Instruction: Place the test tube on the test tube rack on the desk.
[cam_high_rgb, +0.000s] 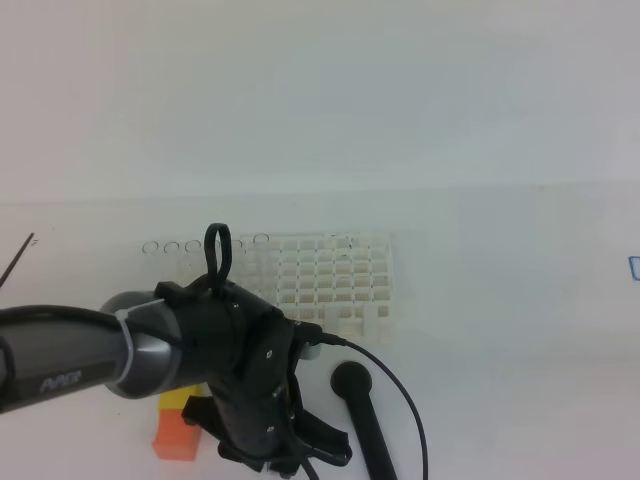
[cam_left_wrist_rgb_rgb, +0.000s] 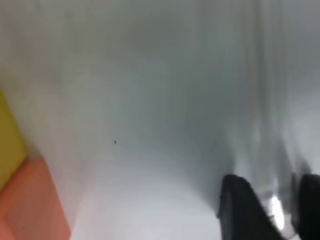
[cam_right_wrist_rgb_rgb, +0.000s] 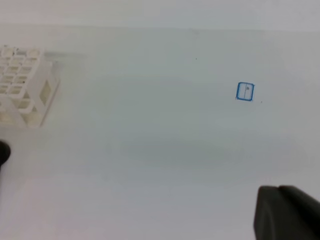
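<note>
The white test tube rack (cam_high_rgb: 330, 280) stands on the desk (cam_high_rgb: 500, 380) just behind my left arm; its corner also shows in the right wrist view (cam_right_wrist_rgb_rgb: 22, 85). My left gripper (cam_high_rgb: 285, 462) points down at the front edge of the desk. The blurred left wrist view shows its black fingers (cam_left_wrist_rgb_rgb: 240, 210) close on either side of a glinting clear tube, the test tube (cam_left_wrist_rgb_rgb: 275, 207), which lies low over the white surface. From above, the arm hides the tube. Only a black edge of my right gripper (cam_right_wrist_rgb_rgb: 285, 212) shows, with its jaws out of sight.
A black round-headed stick (cam_high_rgb: 365, 420) lies right of my left gripper. A yellow-and-orange block (cam_high_rgb: 178, 428) sits to its left and also appears in the left wrist view (cam_left_wrist_rgb_rgb: 30, 200). A small blue square mark (cam_right_wrist_rgb_rgb: 244, 92) is on the desk at the far right.
</note>
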